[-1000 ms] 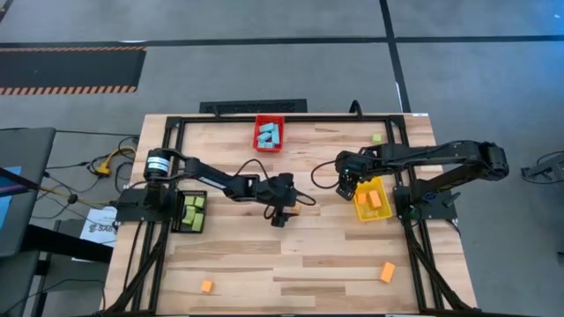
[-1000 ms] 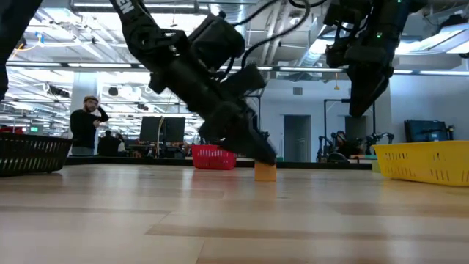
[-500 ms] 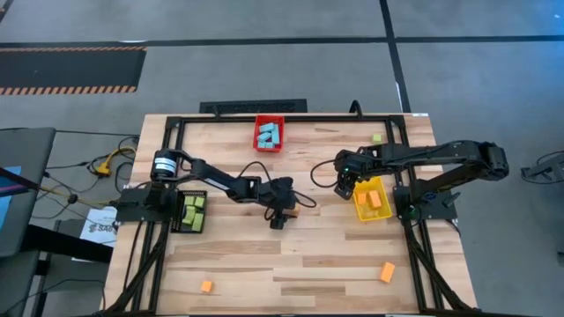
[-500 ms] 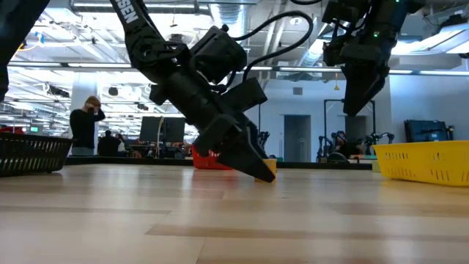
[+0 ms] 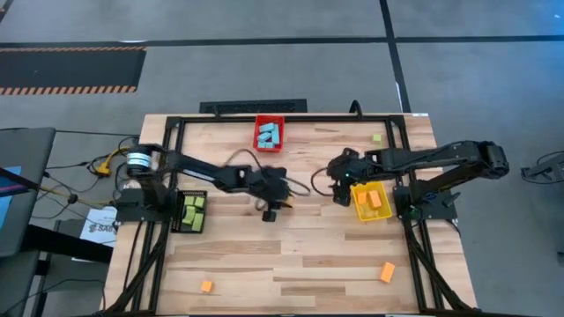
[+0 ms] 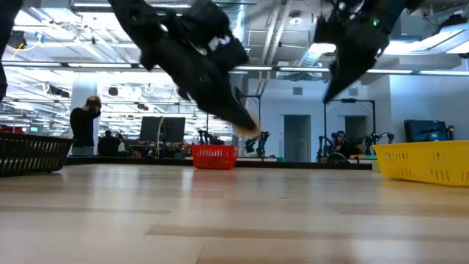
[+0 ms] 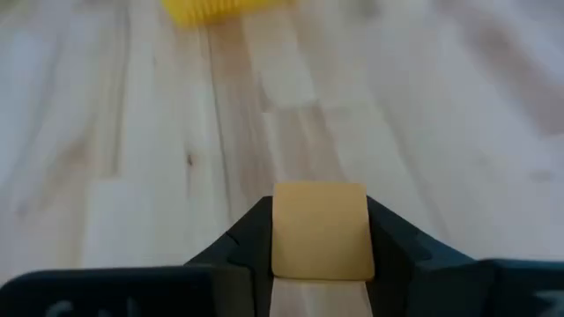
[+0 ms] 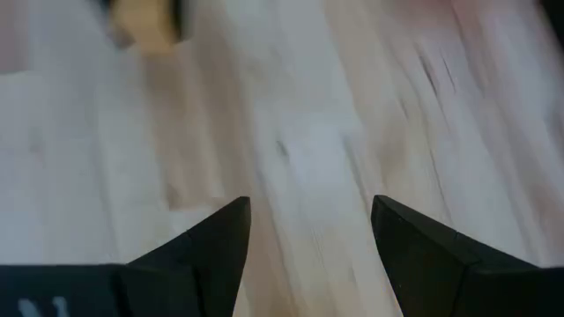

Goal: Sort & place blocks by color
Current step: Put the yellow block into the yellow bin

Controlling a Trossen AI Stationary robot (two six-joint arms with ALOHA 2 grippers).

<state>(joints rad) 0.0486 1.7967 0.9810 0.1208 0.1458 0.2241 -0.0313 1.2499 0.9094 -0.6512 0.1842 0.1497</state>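
A small orange block (image 7: 319,231) sits between the fingers of my left gripper (image 5: 278,202), which is shut on it above the middle of the table. The low view shows the block (image 6: 249,126) well above the tabletop. My right gripper (image 5: 339,188) hangs open over bare wood just left of the yellow bin (image 5: 371,201), with nothing between its fingers (image 8: 220,238). Two more orange blocks (image 5: 206,286) (image 5: 387,272) lie near the front edge. A green block (image 5: 377,138) lies at the far right. My left gripper pinches the orange block by two opposite sides (image 7: 280,233) between its two fingers (image 7: 251,242). In the low view the fingers slant downward. The block is lifted clear of the table.
A red bin (image 5: 270,134) holding light-blue blocks stands at the far edge. A black bin (image 5: 191,211) with green blocks is at the left, and the yellow bin holds orange blocks. Bare wood lies across the table's middle and front. A person (image 6: 86,125) stands far behind.
My left gripper has shut on the orange block that stood on the table and raised it clear, drawing back a little toward the table's left. My right gripper has tipped to a slant and shifted slightly left, staying open.
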